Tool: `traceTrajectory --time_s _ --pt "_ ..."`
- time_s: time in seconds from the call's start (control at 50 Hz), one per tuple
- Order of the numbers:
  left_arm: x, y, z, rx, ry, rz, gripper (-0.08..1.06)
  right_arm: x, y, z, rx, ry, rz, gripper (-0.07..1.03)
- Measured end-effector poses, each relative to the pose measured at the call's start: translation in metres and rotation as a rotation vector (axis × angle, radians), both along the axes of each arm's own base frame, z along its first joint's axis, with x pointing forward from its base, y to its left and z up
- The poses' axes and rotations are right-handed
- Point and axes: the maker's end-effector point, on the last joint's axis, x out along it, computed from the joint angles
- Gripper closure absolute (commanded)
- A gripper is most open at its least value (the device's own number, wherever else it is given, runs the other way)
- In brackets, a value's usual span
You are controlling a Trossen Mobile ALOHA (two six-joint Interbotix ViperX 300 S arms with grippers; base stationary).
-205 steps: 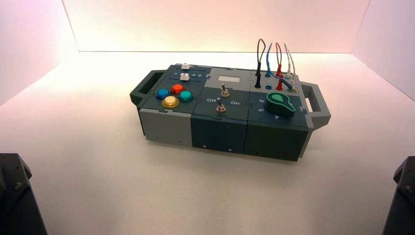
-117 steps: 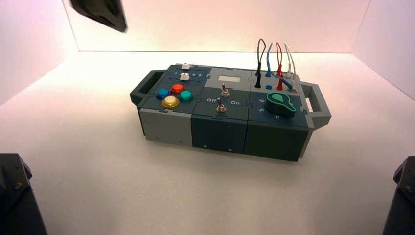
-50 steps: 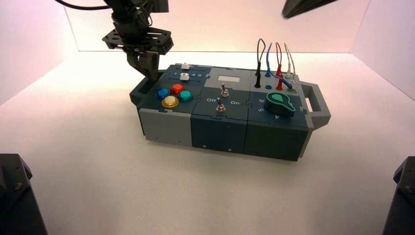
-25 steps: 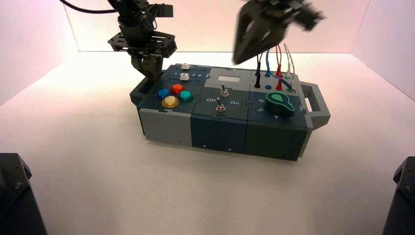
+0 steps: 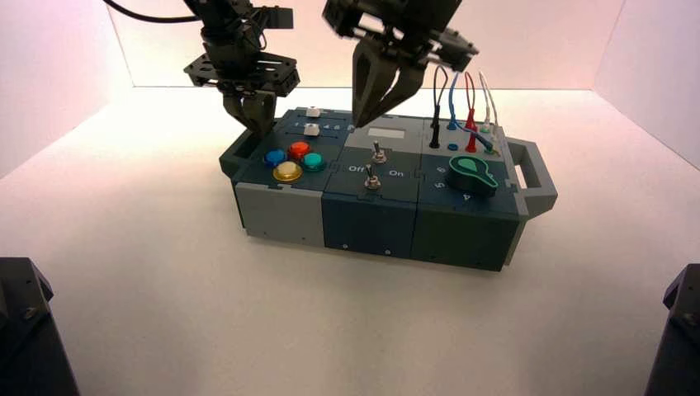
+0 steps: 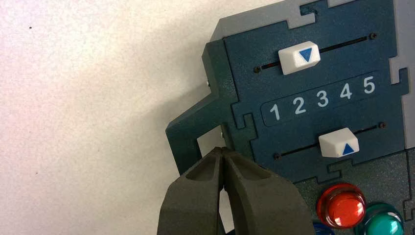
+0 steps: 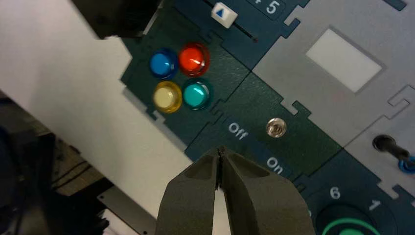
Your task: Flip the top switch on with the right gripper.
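The top switch (image 5: 378, 153) is a small metal toggle on the middle panel of the box (image 5: 371, 223), behind the "Off"/"On" lettering. My right gripper (image 5: 357, 122) hangs shut over the box's back edge, beside the grey display panel (image 5: 385, 133). It is behind and left of the switch and not touching it. The right wrist view looks down on the toggle (image 7: 276, 128) end-on, beyond my shut right gripper (image 7: 219, 149). My left gripper (image 5: 252, 124) hovers shut over the box's left handle (image 6: 193, 129), holding nothing (image 6: 223, 149).
A second toggle (image 5: 372, 179) stands nearer the front. Four coloured buttons (image 5: 294, 160) and two white sliders (image 6: 298, 54) are on the left. A green knob (image 5: 473, 173) and upright wires (image 5: 462, 103) are on the right. White walls enclose the table.
The right gripper has swung down and left, from above the wires to over the back middle of the box. The left gripper has stayed over the left handle.
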Motion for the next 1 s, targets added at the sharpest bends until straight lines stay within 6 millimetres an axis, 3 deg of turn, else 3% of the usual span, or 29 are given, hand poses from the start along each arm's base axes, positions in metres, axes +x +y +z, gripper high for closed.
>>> traceTrajectory --time_s 0.3,0.66,1.0 --pt "0.002 -0.001 -0.002 0.000 -0.002 0.000 1.01 0.012 -0.008 -0.024 -0.040 0.019 -0.028 0.99" --pt "0.004 -0.001 -0.003 -0.001 -0.011 0.000 1.01 0.026 -0.003 -0.027 -0.045 0.007 -0.031 0.99" --pt "0.004 -0.001 -0.004 0.000 -0.011 -0.001 1.01 0.038 -0.016 -0.032 -0.062 0.020 -0.066 0.99"
